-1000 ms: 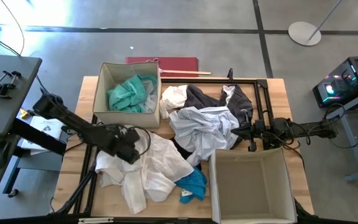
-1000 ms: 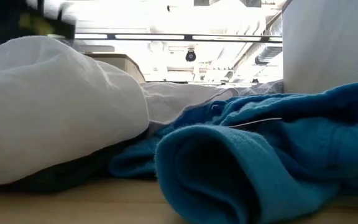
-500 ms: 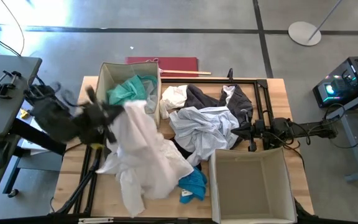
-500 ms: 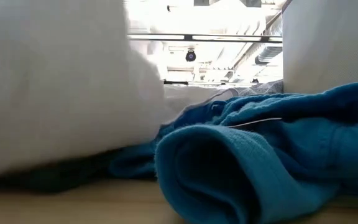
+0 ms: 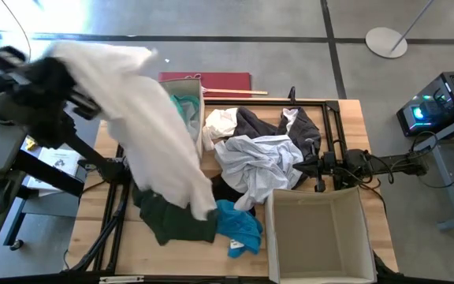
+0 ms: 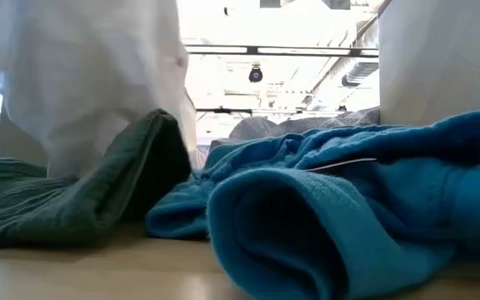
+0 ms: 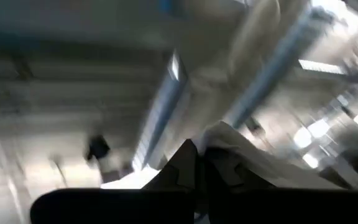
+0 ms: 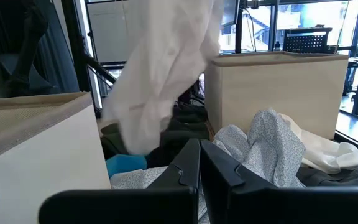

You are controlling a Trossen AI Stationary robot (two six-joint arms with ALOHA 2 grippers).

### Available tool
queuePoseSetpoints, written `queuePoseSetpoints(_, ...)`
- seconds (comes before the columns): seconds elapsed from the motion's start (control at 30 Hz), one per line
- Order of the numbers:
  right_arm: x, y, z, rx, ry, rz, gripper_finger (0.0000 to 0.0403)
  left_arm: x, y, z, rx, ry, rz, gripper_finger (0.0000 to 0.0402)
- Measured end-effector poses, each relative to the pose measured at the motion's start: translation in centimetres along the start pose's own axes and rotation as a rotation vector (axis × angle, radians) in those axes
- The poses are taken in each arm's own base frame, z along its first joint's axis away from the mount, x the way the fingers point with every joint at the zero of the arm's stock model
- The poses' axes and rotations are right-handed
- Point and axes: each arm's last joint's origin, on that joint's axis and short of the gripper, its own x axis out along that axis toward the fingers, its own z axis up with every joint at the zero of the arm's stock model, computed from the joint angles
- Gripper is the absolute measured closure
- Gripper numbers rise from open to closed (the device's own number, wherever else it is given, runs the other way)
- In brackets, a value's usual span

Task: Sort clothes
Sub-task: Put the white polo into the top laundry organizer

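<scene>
The left gripper is raised high off the table's far left corner, and a white shirt is clamped between its closed fingers. The shirt is stretched from the gripper in a long diagonal drape, passing in front of the left box, with its lower end hanging over the clothes at the table's front. In the low view the white fabric is seen suspended clear of the tabletop, above a dark green garment.

That green garment is spread flat on the table near the front edge, just beside a bright blue one, and the 2 are touching. The blue piece fills the lower right of the low view, bunched close to the camera.

Inside the left box a teal garment is partly visible past the hanging shirt. In the table's middle a pile is heaped: a pale grey-blue shirt on top, a dark grey piece behind it, and a cream-white one at the pile's left edge, near the left box.

The right box is seen at the front right, with nothing showing in it.

The right gripper is parked low at the pile's right side, fingers pressed together, nothing held. From its wrist view the patterned pale shirt is seen lying just ahead of the fingertips.
</scene>
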Motion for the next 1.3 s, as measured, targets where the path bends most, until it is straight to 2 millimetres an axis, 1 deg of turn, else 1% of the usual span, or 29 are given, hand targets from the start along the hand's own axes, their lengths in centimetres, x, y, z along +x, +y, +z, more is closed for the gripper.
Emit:
queuePoseSetpoints(0.07,0.0,0.0,0.0,0.000,0.000,0.000,0.0402,0.4,1.1,0.1,0.016,-0.098,0.060,0.0401)
queuePoseSetpoints(0.1,0.0,0.0,0.0,0.000,0.000,0.000,0.0402,0.7,1.7,0.1,0.010,-0.105,0.079,0.0401)
queuePoseSetpoints(0.2,0.0,0.0,0.0,0.000,0.000,0.000,0.0402,1.7,3.7,-0.4,-0.057,-0.012,0.083,0.0401)
queuePoseSetpoints(0.27,0.0,0.0,0.0,0.000,0.000,0.000,0.0402,2.1,4.3,-0.7,-0.124,0.081,0.029,0.0401)
queuePoseSetpoints(0.33,0.0,0.0,0.0,0.000,0.000,0.000,0.0402,2.2,4.4,-0.9,-0.162,0.132,-0.056,0.0401)
queuePoseSetpoints(0.4,0.0,0.0,0.0,0.000,0.000,0.000,0.0402,2.2,3.7,-0.8,-0.215,0.137,-0.145,0.0401)
queuePoseSetpoints(0.43,0.0,0.0,0.0,0.000,0.000,0.000,0.0402,2.2,3.0,-0.7,-0.265,0.133,-0.189,0.0401)
queuePoseSetpoints(0.5,0.0,0.0,0.0,0.000,0.000,0.000,0.0402,2.2,1.5,-0.1,-0.452,0.101,-0.256,0.0401)
queuePoseSetpoints(0.57,0.0,0.0,0.0,0.000,0.000,0.000,0.0402,2.2,0.0,0.8,-0.687,0.003,-0.344,0.0401)
queuePoseSetpoints(0.63,0.0,0.0,0.0,0.000,0.000,0.000,0.0402,2.4,-1.9,2.1,-0.857,-0.147,-0.439,0.0401)
queuePoseSetpoints(0.7,0.0,0.0,0.0,0.000,0.000,0.000,0.0402,2.8,-3.8,3.3,-0.933,-0.254,-0.498,0.0401)
queuePoseSetpoints(0.73,0.0,0.0,0.0,0.000,0.000,0.000,0.0402,2.9,-4.8,4.0,-0.944,-0.270,-0.519,0.0401)
queuePoseSetpoints(0.83,0.0,0.0,0.0,0.000,0.000,0.000,0.0402,3.4,-7.1,5.7,-0.893,-0.238,-0.570,0.0401)
queuePoseSetpoints(0.9,0.0,0.0,0.0,0.000,0.000,0.000,0.0402,3.9,-8.1,6.3,-0.779,-0.172,-0.561,0.0401)
queuePoseSetpoints(1.0,0.0,0.0,0.0,0.000,0.000,0.000,0.0402,4.2,-9.1,6.7,-0.574,0.000,-0.568,0.0401)
queuePoseSetpoints(1.07,0.0,0.0,0.0,0.000,0.000,0.000,0.0402,3.9,-10.1,6.5,-0.439,0.167,-0.592,0.0401)
queuePoseSetpoints(1.17,0.0,0.0,0.0,0.000,0.000,0.000,0.0402,2.3,-12.0,5.5,-0.224,0.450,-0.654,0.0401)
queuePoseSetpoints(1.23,0.0,0.0,0.0,0.000,0.000,0.000,0.0402,0.0,-13.4,4.4,-0.124,0.606,-0.722,0.0401)
queuePoseSetpoints(1.3,0.0,0.0,0.0,0.000,0.000,0.000,0.0402,-2.9,-14.8,3.3,-0.110,0.740,-0.799,0.0401)
